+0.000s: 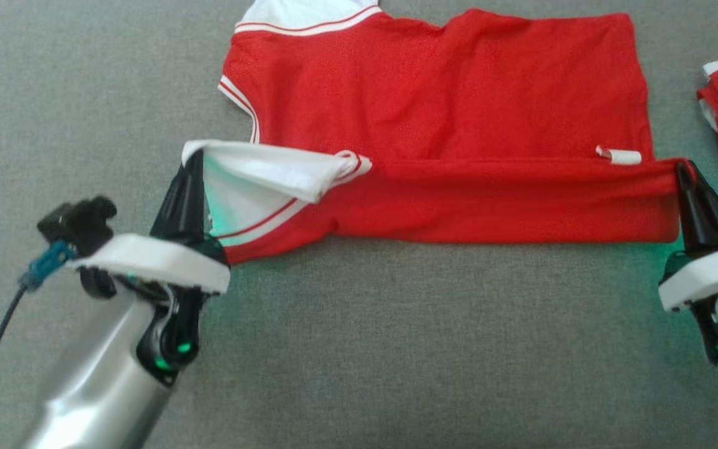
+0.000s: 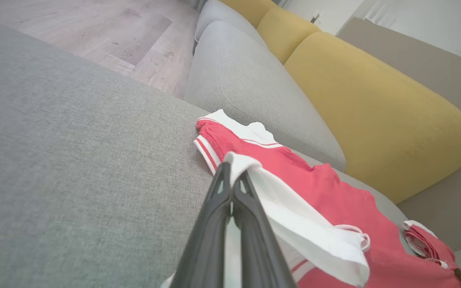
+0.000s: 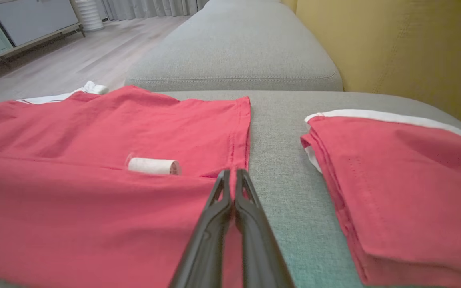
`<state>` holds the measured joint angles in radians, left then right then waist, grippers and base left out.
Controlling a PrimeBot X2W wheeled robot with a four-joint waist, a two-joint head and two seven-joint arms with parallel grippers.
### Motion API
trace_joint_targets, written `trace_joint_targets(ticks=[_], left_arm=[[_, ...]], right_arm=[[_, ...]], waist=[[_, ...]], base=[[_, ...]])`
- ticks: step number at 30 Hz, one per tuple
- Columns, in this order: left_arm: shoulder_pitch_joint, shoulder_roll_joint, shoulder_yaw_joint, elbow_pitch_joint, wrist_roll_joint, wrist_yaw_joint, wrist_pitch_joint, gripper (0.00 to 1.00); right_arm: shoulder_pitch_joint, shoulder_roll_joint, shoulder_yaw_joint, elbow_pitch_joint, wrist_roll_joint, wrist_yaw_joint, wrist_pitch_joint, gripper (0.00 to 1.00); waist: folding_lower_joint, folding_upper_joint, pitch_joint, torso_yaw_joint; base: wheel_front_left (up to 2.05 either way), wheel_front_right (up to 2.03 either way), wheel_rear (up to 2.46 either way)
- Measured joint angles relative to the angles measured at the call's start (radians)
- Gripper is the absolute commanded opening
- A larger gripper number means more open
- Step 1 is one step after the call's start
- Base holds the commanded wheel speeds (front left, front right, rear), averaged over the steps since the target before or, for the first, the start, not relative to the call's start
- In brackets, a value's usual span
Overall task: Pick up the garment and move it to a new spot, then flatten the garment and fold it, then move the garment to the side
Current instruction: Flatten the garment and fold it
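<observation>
1. Room: pale wood floor (image 2: 94,36), with yellow back cushions (image 2: 374,120) behind the seat.
2. Surface: grey woven sofa seat (image 1: 359,349), probably soft enough to give under pressure.
3. Red shirt (image 1: 446,87), white-trimmed, spread across the seat. Its near long edge is lifted and turned toward the cushions, so the step in hand is judged to be the first lengthwise fold.
4. Folded red pile (image 3: 406,180), lying apart to the right.
5. Left gripper (image 1: 193,159): jaws pressed together on the white sleeve corner.
6. Right gripper (image 1: 683,167): jaws pinching the red hem corner. The next move calls for releasing both corners.
7. Rolled white label (image 1: 619,156), just beside the fold line.
</observation>
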<state>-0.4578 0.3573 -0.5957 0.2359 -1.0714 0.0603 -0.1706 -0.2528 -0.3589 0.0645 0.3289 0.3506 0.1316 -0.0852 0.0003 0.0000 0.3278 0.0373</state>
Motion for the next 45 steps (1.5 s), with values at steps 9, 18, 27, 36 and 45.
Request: trace_joint_targets(ticks=[9,18,27,36,45], left_arm=[[-0.101,-0.043,-0.028,0.193,0.021,-0.08,0.005,1.0],[-0.06,-0.048,-0.059,0.224,0.113,-0.058,-0.06,1.0],[0.141,-0.028,-0.106,0.202,0.138,0.03,-0.058,1.0],[0.113,-0.012,-0.114,0.248,0.153,0.027,-0.047,0.0],[0.111,0.008,-0.114,0.238,0.202,0.019,-0.061,0.0]], right_arm=[[-0.094,0.006,0.041,0.12,-0.002,0.0,-0.044,1.0],[-0.086,0.04,0.023,0.13,-0.018,0.0,-0.107,1.0],[0.009,0.069,0.012,0.09,-0.018,0.0,-0.109,1.0],[0.017,0.071,-0.002,0.055,-0.017,0.0,-0.098,1.0],[0.025,0.12,-0.038,0.113,-0.007,0.0,0.011,1.0]], waist=[[-0.0001,0.0,0.036,-0.006],[-0.0003,0.0,-0.012,-0.009],[-0.0005,0.0,-0.065,-0.031],[-0.0003,0.0,-0.055,-0.055],[-0.0003,0.0,-0.064,-0.032]], base=[[0.0,0.0,0.0],[0.0,0.0,0.0],[0.0,0.0,0.0],[0.0,0.0,0.0],[0.0,0.0,0.0]])
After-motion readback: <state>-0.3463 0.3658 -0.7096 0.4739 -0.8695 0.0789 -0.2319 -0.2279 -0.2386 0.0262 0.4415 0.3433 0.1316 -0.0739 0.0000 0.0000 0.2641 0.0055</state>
